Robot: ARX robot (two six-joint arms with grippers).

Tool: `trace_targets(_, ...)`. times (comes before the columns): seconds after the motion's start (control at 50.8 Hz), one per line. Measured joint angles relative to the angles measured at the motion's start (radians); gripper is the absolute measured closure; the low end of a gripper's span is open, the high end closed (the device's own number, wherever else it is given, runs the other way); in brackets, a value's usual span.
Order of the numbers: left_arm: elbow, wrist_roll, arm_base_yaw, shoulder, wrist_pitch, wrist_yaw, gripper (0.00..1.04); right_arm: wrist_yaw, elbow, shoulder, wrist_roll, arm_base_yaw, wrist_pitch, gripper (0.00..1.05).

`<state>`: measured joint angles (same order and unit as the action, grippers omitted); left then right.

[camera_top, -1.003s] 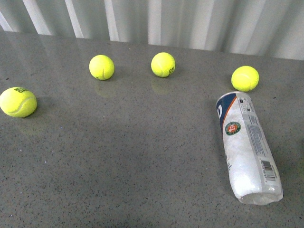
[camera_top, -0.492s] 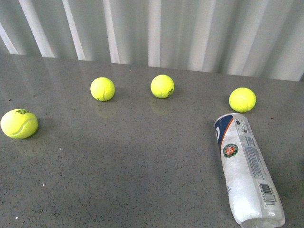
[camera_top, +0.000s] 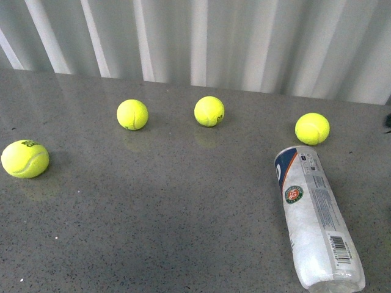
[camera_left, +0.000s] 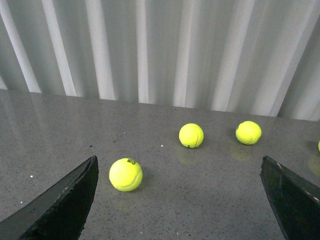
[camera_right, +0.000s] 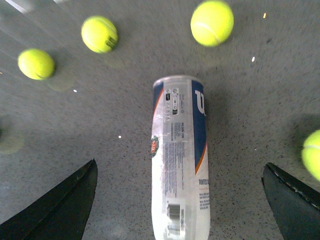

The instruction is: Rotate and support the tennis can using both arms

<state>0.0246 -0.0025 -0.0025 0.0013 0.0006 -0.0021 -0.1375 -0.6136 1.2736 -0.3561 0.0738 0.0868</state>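
The right pincer (camera_right: 179, 165) hangs with its black jaws spread wide and grips nothing. In the right wrist view the tennis can (camera_right: 180, 160) lies between the jaws, apart from both. The left pincer (camera_left: 177, 165) is spread just as wide and is also empty, facing the speckled grey surface (camera_top: 183, 213). The can lies on its side on that surface at the robot's right. Its navy-and-orange label end points away from the robot, its clear end with the barcode points toward it, and the round emblem faces left. Near the far end, not touching it, sits the nearest tennis ball (camera_top: 312, 129). Further left, well apart from one another, are the middle ball (camera_top: 209, 111), the next ball (camera_top: 132, 115) and the far-left ball (camera_top: 25, 159). A white ribbed wall (camera_top: 244, 43) stands behind.
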Motion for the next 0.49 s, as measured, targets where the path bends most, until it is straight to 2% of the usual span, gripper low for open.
trace_targets(0.197, 0.0, 0.0, 0.0, 0.0, 0.0, 0.0, 0.07, 0.061, -0.166, 0.383, 0.001, 0.035, -0.002, 0.07)
trace_targets(0.492, 0.0, 0.0, 0.0, 0.0, 0.0, 0.0, 0.07, 0.072, -0.229, 0.536, 0.0, 0.082, 0.02, 0.07)
